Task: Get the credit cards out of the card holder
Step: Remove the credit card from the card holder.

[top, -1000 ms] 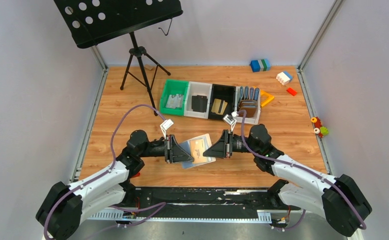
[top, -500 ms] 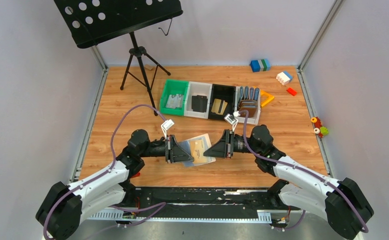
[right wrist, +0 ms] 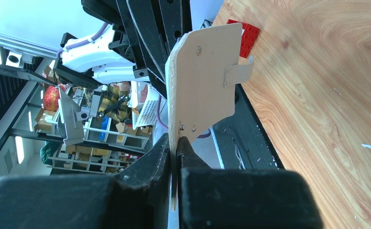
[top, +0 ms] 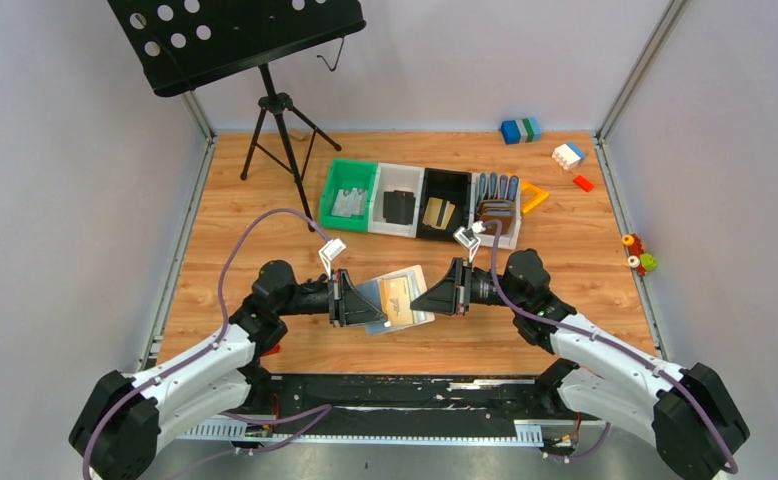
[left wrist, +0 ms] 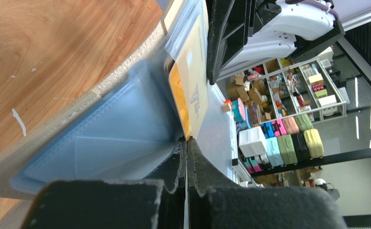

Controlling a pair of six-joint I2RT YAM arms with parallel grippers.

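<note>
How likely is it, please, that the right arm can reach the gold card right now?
Probably not: the right gripper is shut on the beige flap of the card holder and must let go first; the gold card sits inside, by the left gripper.

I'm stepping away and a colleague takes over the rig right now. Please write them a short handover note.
Left claw: shut on the card holder, on its blue inner sleeve.
Right claw: shut on its beige outer flap.
The holder is held open between the two claws.
Done: silvery cards, a black card and gold cards lie in the bins.
Left: pull out the gold card in the holder. The other sleeves are hidden.
</note>
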